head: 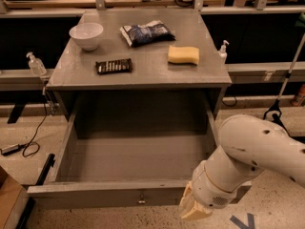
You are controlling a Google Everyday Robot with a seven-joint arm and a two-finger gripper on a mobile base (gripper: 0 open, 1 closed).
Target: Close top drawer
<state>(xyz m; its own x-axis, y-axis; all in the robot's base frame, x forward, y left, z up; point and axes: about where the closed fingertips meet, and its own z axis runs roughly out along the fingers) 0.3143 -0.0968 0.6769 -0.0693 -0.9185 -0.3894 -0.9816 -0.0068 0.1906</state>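
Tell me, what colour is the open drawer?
The drawer is grey, camera view; the gripper is by its front panel.

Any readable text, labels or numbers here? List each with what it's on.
None readable.
Blue snack bag: print too blurred.
Dark bar wrapper: print too blurred.
Gripper, low at the front of the open top drawer, right end: no marking seen.

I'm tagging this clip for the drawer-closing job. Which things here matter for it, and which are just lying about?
For the job: top drawer, pulled open; tool, by the drawer front's right end.
Lying about on the tabletop: white bowl, blue bag, yellow sponge, dark bar.
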